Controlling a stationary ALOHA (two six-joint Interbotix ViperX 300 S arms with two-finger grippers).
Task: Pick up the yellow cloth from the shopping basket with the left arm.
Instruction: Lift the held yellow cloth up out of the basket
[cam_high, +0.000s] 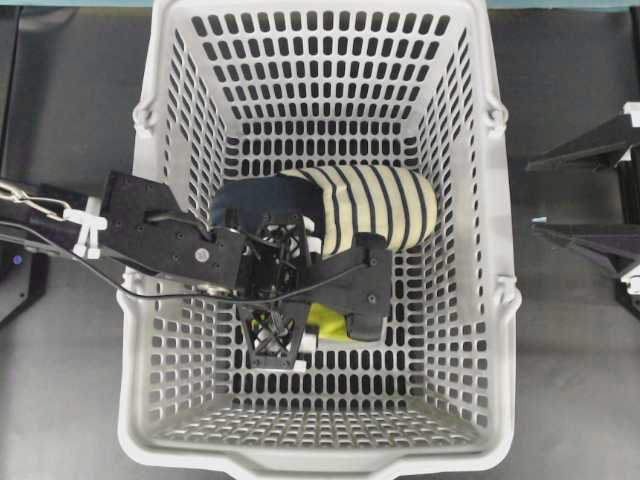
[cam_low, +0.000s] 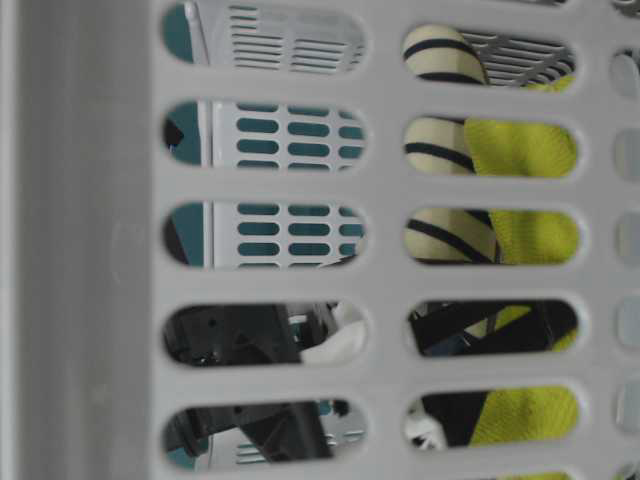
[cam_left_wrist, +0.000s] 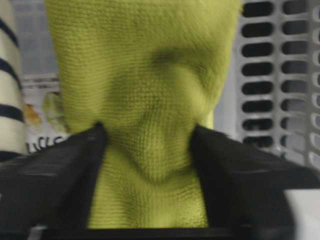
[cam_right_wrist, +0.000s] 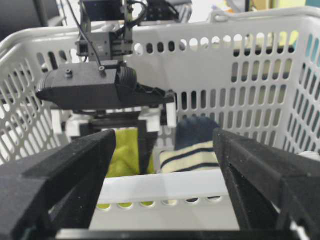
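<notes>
While the left tool pinches the yellow cloth inside the shopping basket, the right tool hangs apart outside.

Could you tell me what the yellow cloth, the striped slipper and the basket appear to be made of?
The yellow cloth looks like soft knitted or terry fabric: fine looped texture, matte, puckering between the left gripper fingers. The striped slipper seems a soft ribbed textile, cream with navy bands, rounded and padded-looking. The shopping basket appears to be moulded light grey plastic, smooth with a slight sheen and regular slots.
</notes>
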